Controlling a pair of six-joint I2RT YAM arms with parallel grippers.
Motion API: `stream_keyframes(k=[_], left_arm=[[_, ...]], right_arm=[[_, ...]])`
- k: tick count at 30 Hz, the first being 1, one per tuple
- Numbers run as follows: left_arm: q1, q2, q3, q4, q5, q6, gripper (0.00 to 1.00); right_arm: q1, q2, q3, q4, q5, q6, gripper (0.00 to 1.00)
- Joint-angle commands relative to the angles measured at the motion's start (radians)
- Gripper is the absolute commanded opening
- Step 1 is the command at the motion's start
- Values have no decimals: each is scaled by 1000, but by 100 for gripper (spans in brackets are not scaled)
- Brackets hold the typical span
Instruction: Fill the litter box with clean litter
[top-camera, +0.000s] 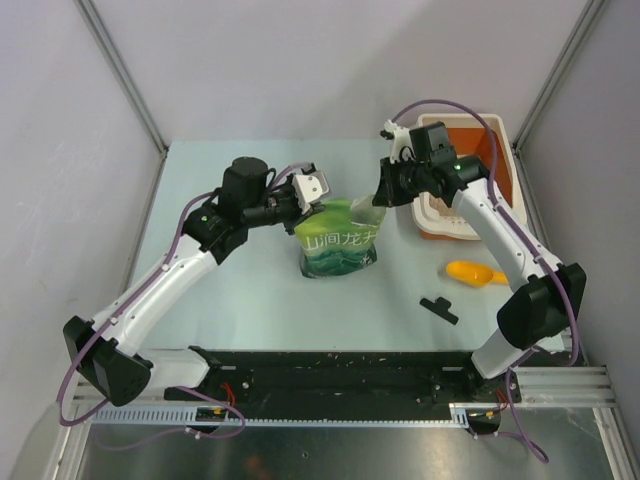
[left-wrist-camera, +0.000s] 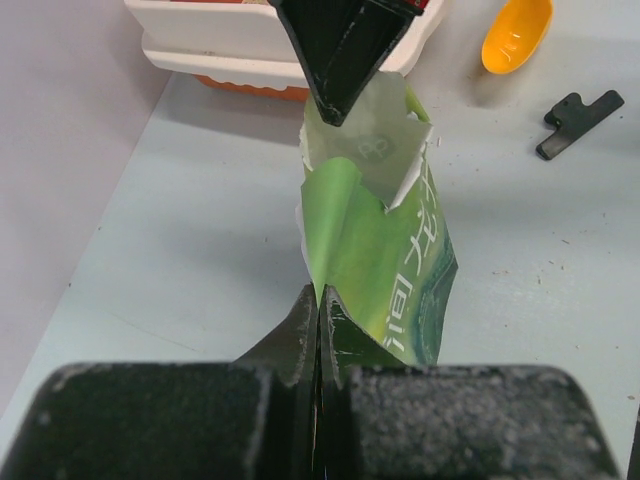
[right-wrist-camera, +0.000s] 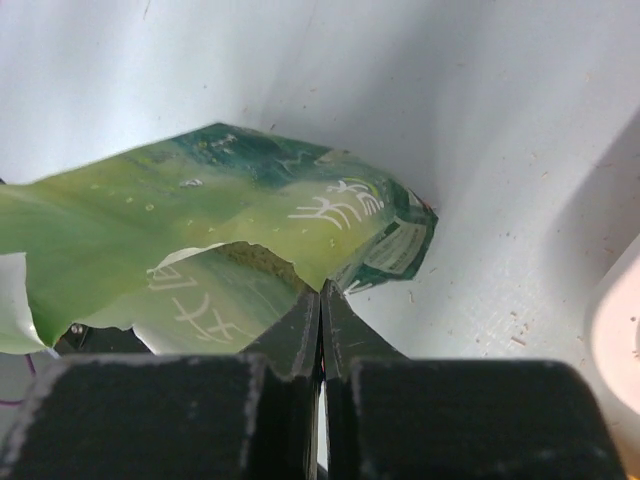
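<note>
Your left gripper (left-wrist-camera: 318, 305) is clamped on one side of the green bag's (top-camera: 340, 245) opened top and your right gripper (right-wrist-camera: 320, 298) is clamped on the opposite side, with the bag standing between them. You'll find the litter box (top-camera: 440, 212) at the table's (top-camera: 250, 290) far right, just behind the right gripper.

Bright, even light from above casts only soft, faint shadows on the pale bench (top-camera: 250, 290). In the wrist views, the left end effector (left-wrist-camera: 318, 305) and right end effector (right-wrist-camera: 320, 295) blur along the bottom edge. The green bag (right-wrist-camera: 200, 210) shows a mild sheen.
</note>
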Motion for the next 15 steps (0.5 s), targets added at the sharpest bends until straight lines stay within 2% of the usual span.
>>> stream_keyframes(k=[1, 4, 6, 7, 8, 9, 10, 12, 13, 14, 15], left_arm=[[6, -62, 52, 135, 38, 30, 0], [6, -79, 21, 136, 40, 54, 0], [6, -84, 14, 136, 43, 56, 0], [6, -84, 12, 135, 43, 57, 0], [6, -84, 7, 135, 41, 59, 0], [6, -84, 7, 136, 41, 62, 0], [6, -81, 6, 135, 40, 60, 0], [6, -72, 7, 135, 41, 60, 0], [8, -70, 7, 135, 41, 56, 0], [6, -66, 10, 135, 40, 53, 0], [6, -63, 10, 135, 38, 47, 0]], right_arm=[[-8, -28, 109, 19, 12, -20, 0], [-35, -48, 49, 27, -17, -12, 0], [-92, -59, 0, 57, -90, -3, 2], [-116, -54, -5, 65, -204, -18, 36], [-142, -51, 1, 71, -269, -31, 49], [-208, -50, 1, 73, -332, -52, 56], [-234, -60, 0, 71, -463, -140, 62], [-308, -95, -52, 27, -550, -292, 66], [-339, -125, -91, 27, -646, -355, 69], [-359, -187, -144, 60, -667, -444, 71], [-373, -212, -219, 77, -672, -466, 73]])
